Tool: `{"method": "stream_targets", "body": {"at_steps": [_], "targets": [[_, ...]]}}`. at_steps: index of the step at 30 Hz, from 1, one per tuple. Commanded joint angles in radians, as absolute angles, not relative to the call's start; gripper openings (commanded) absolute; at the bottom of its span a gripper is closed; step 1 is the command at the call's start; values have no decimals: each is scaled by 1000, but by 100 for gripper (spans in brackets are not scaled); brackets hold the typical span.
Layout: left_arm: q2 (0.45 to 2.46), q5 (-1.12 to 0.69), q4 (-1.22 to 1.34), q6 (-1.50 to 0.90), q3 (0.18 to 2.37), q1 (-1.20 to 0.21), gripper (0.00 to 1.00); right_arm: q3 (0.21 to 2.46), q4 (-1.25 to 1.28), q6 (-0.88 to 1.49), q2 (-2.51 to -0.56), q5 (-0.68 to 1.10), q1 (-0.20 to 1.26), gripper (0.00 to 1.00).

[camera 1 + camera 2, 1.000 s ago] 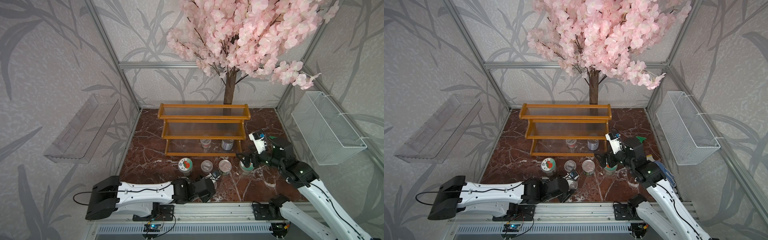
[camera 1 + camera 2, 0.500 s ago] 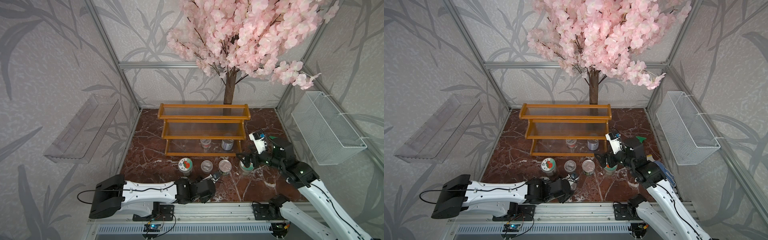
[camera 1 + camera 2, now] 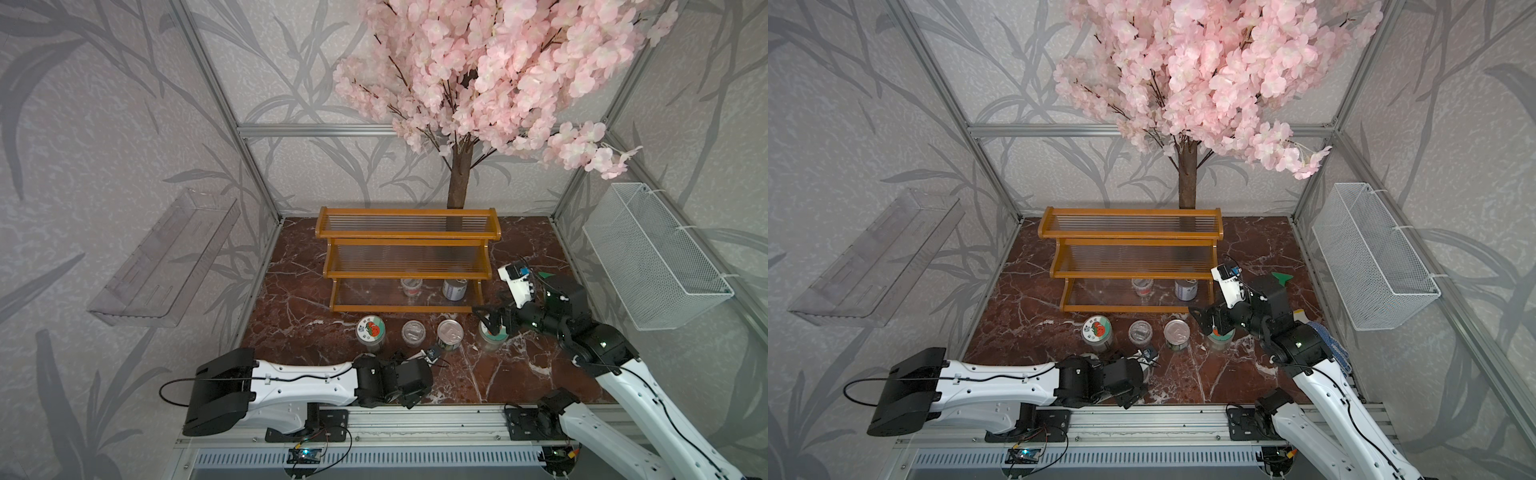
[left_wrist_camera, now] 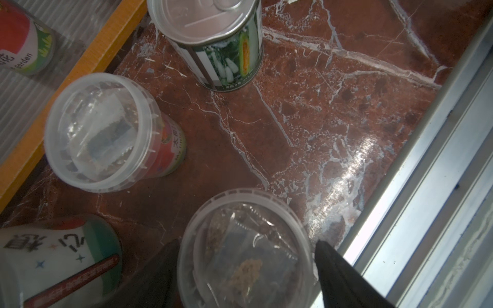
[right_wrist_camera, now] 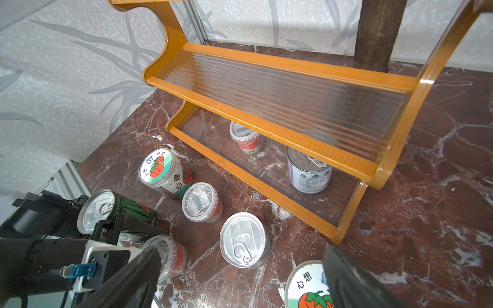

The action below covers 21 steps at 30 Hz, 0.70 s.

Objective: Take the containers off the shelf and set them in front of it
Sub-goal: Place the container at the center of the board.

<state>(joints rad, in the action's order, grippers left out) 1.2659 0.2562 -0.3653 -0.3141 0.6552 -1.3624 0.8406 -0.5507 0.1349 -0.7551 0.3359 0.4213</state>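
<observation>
The orange-brown shelf holds a clear cup and a tin on its bottom tier. On the marble in front stand a tomato-lid jar, a clear cup and a tin. My right gripper hangs open above another tomato-lid jar. My left gripper is open, with its fingers either side of a clear cup that stands near the front rail. A watermelon tin sits beside it; I cannot tell whether it is upright.
A clear acrylic tray hangs on the left wall and a white wire basket on the right wall. The tree trunk rises behind the shelf. An aluminium rail borders the marble's front edge.
My left gripper's jaws have widened around the clear cup and the left arm has lowered slightly. The right arm has not moved.
</observation>
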Motion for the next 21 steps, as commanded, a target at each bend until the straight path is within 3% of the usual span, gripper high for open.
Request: {"method": "stream_targets", "body": {"at_steps": [1,21], "targets": [[1262,260,-396,-311,693,-1364,83,848,-528,143,-755,352,416,99],[1310,303,-455,-298,790,-1364,85,843,-527,146,-742,352,414,99]]}}
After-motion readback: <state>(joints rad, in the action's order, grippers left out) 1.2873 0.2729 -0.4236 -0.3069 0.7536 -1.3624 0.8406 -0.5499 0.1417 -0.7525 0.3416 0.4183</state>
